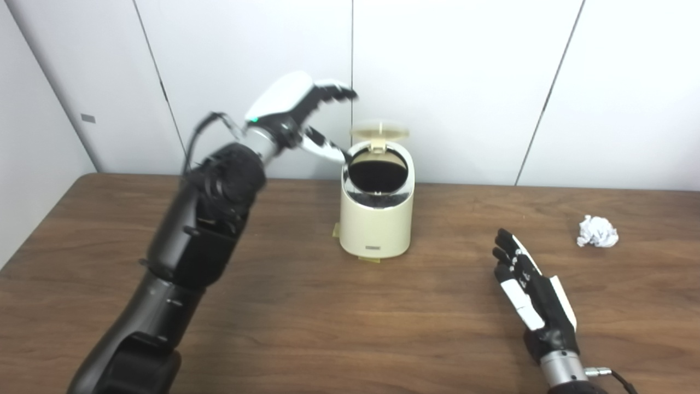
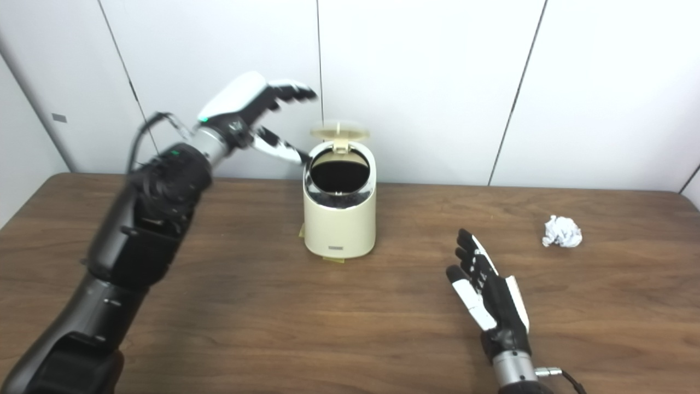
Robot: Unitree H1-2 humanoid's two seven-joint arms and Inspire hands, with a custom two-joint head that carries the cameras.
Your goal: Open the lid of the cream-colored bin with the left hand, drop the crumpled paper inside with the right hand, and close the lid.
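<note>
STEP: lid-opening done, round cream-coloured plastic bin is standing with flip lid up | LEFT: left hand is hovering beside the rim, fingers spread, holding nothing | RIGHT: right hand is resting open, empty | NEXT: right hand is needing to reach rightward and grasp the crumpled white paper ball, lying well apart on the brown wooden table.

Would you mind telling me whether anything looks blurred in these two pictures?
In the left eye view the raised left hand is motion-smeared at its fingertips; likewise in the right eye view, while the bin's body, crumpled paper and right hand stay sharp.
</note>
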